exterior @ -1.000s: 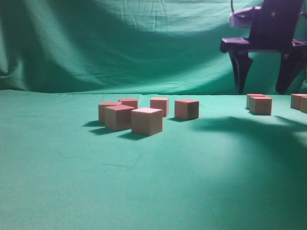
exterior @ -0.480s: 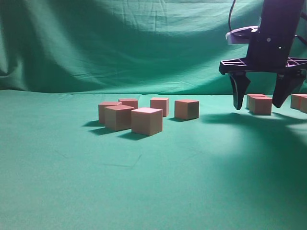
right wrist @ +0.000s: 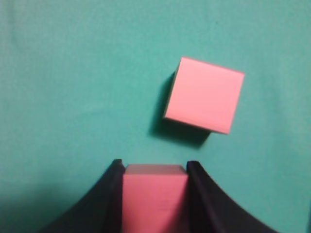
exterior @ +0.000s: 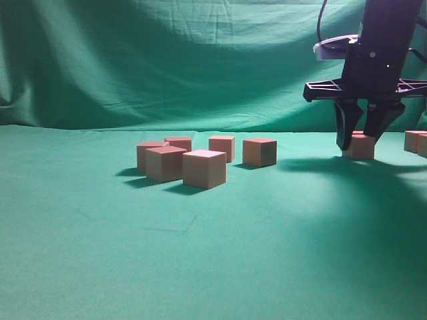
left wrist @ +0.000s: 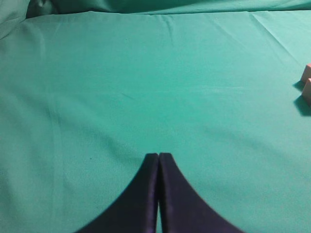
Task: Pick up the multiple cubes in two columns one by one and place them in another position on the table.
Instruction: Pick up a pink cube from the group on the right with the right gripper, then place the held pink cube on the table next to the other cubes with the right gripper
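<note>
The cube (right wrist: 154,194) I am after sits on the green desk (exterior: 200,253) at the far right of the scene, and my right claw (right wrist: 154,167) has both black fingers (right wrist: 109,194) flush against its pink sides, pinching it while it rests on the cloth. In the exterior view the same cube (exterior: 363,148) shows only as a pale strip under the fingertips of that claw (exterior: 360,139), which hangs straight down from my dark arm (exterior: 383,40).

Just beyond it, apart from it and turned at a slight angle, lies a second cube (right wrist: 204,94) with its shadow on its near left side. At the right edge of the exterior view two more cubes (exterior: 417,141) are cut off by the frame.

Well to the left, around the middle of the desk, stands a loose cluster of six cubes (exterior: 203,168): three nearer the front and left, three farther back and to the right, none stacked.

My left claw (left wrist: 159,156) hovers over bare cloth, its two fingers pressed together tip to tip and holding nothing; two cube edges (left wrist: 306,82) peek in at the right border of its view. A wrinkled green backdrop (exterior: 167,60) hangs behind everything.
</note>
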